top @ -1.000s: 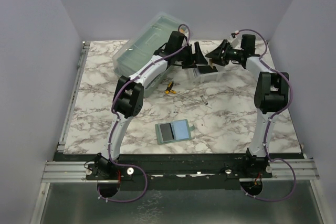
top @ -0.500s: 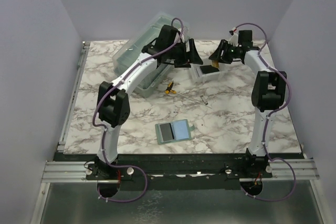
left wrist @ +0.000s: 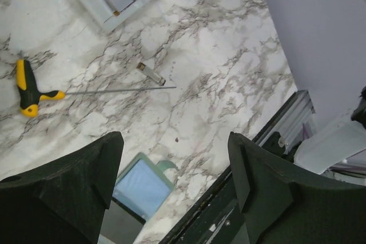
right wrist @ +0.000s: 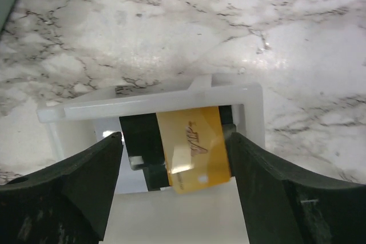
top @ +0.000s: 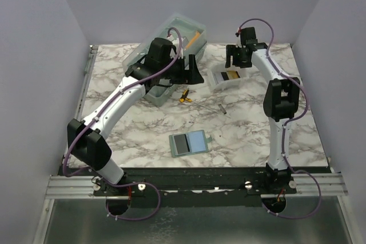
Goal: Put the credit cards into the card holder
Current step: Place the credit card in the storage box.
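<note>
Right pincer (right wrist: pixel 174 141) gapes wide, empty, over the gold card (right wrist: pixel 194 144).

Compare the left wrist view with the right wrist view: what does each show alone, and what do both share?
Only the left wrist view: the yellow-handled tool and the open card holder. Only the right wrist view: the print on the gold card. Both: the white tray holding the gold card and a black card, on the marble table.

Cards (right wrist: pixel 194 147) lie in the tray (right wrist: pixel 154 98). The box (top: pixel 182 27) stands left of that tray, with the tool (top: pixel 184 96) and then the wallet (top: pixel 189 142) before it.
</note>
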{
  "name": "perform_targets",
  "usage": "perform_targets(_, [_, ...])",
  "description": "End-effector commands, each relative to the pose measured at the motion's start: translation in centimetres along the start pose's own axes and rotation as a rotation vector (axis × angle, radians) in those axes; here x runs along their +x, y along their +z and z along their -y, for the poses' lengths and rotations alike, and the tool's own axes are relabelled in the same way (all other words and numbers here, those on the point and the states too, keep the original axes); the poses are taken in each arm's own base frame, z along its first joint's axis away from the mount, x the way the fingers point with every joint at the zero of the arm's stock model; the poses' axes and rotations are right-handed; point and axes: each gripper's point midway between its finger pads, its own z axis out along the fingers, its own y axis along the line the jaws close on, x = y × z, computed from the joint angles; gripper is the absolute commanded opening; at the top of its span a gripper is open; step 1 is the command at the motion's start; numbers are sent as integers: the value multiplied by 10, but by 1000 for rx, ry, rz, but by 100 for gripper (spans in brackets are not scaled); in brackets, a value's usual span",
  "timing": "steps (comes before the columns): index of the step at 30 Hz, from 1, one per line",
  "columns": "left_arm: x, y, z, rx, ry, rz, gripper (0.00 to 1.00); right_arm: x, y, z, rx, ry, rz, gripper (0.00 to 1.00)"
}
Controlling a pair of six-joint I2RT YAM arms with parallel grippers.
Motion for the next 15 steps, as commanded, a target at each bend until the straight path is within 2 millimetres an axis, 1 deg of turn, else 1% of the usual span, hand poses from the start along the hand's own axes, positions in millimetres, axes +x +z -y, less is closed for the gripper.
perform_targets(1, [8,-5,-18,-67,40,25,81,-1,-18,23,221,-88,-38,80])
perform_targets(4, [16,-3,-19,-70,55,22,81,-4,-28,11,265,-135,-36,82])
perform_targets(6, [20,0,-21,-72,60,17,81,-2,-28,-1,223,-144,-43,82])
perform_targets(7, [21,1,-21,-70,59,15,81,2,-25,-6,192,-146,-54,81])
perform_targets(10, [23,2,-19,-58,60,13,81,13,-14,-13,137,-160,-79,74])
perform_targets(15, [26,4,-20,-54,61,7,81,28,10,-22,59,-182,-103,74])
